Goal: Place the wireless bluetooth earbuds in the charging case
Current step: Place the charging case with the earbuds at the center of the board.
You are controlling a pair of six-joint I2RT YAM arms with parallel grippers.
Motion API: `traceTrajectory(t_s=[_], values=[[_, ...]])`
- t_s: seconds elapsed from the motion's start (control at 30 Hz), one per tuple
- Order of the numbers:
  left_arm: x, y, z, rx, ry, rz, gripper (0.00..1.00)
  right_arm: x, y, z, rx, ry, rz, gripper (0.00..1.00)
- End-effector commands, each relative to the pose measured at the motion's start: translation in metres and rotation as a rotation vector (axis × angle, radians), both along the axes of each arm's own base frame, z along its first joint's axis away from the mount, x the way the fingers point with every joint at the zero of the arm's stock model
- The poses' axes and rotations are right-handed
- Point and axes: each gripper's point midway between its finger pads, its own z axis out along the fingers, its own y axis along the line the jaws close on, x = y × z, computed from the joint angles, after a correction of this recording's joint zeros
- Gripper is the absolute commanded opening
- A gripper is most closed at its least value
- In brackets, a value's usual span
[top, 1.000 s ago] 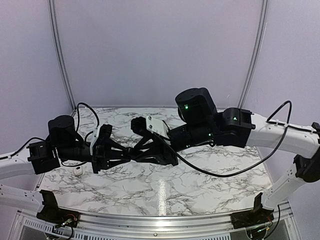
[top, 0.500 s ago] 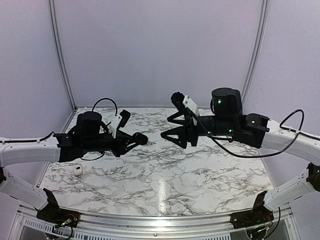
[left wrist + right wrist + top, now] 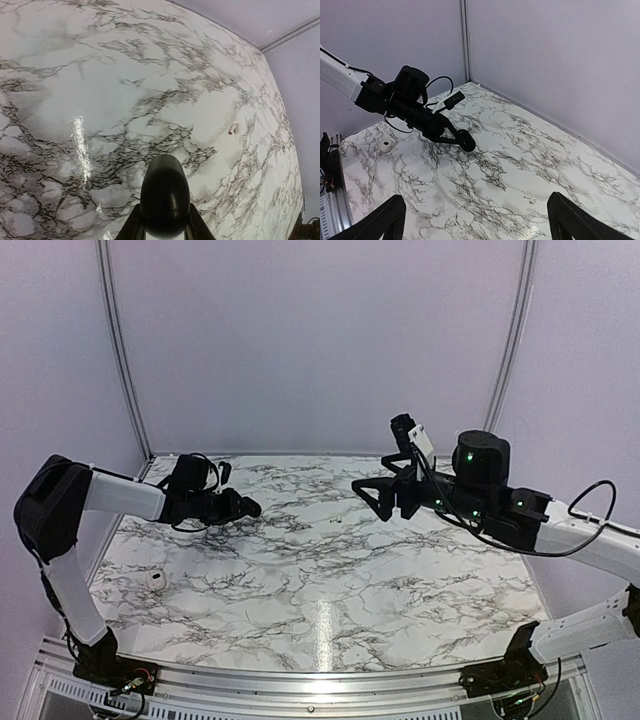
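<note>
My left gripper hovers over the back left of the table, shut on a glossy black egg-shaped thing with a faint seam; its fingers clamp both sides. The black thing also shows in the right wrist view. A small white rounded charging case lies on the marble near the left edge, apart from both grippers; the case shows there too. A tiny white stemmed piece, shaped like an earbud, lies alone mid-table, and the same piece is ahead of the left gripper. My right gripper hangs high at the right, open and holding nothing.
White marble-patterned tabletop with lilac walls behind and at both sides. A metal rail runs along the near edge. The right arm's cable loops over its forearm.
The two grippers met at mid-table a second ago and have drawn apart. The left one swung back left with the black thing. The right one moved to the right and opened wide.
</note>
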Motion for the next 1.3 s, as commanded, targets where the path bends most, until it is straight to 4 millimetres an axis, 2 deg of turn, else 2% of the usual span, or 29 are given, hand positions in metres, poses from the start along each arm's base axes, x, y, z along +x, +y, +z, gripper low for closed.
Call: traceTrajectory(t_s=[0.0, 0.13, 0.3, 0.57, 0.67, 0.73, 0.8, 0.9, 0.97, 1.03, 1.13, 1.27], values=[[0.024, 0.011, -0.006, -0.058, 0.052, 0.075, 0.0, 0.001, -0.003, 0.028, 0.077, -0.044, -0.011, 0.99], [0.032, 0.022, -0.027, -0.05, 0.114, 0.109, 0.01, -0.005, 0.0, 0.027, 0.059, -0.061, 0.027, 0.99], [0.032, 0.036, -0.047, 0.003, 0.178, 0.152, 0.04, -0.011, 0.001, 0.031, 0.066, -0.083, 0.055, 0.99], [0.029, 0.059, -0.047, 0.1, 0.189, 0.221, 0.38, -0.013, 0.006, 0.026, 0.05, -0.073, 0.089, 0.98], [0.025, 0.07, -0.036, 0.109, 0.177, 0.254, 0.64, -0.012, 0.007, 0.023, 0.043, -0.065, 0.091, 0.99], [0.021, 0.079, -0.027, 0.128, 0.158, 0.286, 0.75, -0.011, 0.009, 0.019, 0.037, -0.058, 0.092, 0.99], [0.018, 0.089, -0.012, 0.137, 0.131, 0.32, 0.81, -0.011, 0.011, 0.017, 0.037, -0.056, 0.1, 0.99], [0.002, 0.106, 0.013, 0.162, 0.094, 0.38, 0.88, -0.012, 0.012, 0.015, 0.044, -0.062, 0.11, 0.99], [-0.009, 0.121, 0.032, 0.189, 0.056, 0.429, 0.98, -0.011, 0.013, 0.015, 0.035, -0.089, 0.114, 0.99], [-0.022, 0.135, 0.048, 0.215, 0.033, 0.472, 0.99, -0.008, 0.015, 0.011, 0.027, -0.09, 0.116, 0.99], [-0.044, 0.163, 0.06, 0.249, 0.024, 0.596, 0.99, -0.004, 0.018, 0.005, 0.023, -0.081, 0.114, 0.98], [-0.08, 0.194, 0.086, 0.22, -0.048, 0.73, 0.99, -0.003, 0.017, 0.0, 0.026, -0.091, 0.12, 0.99]])
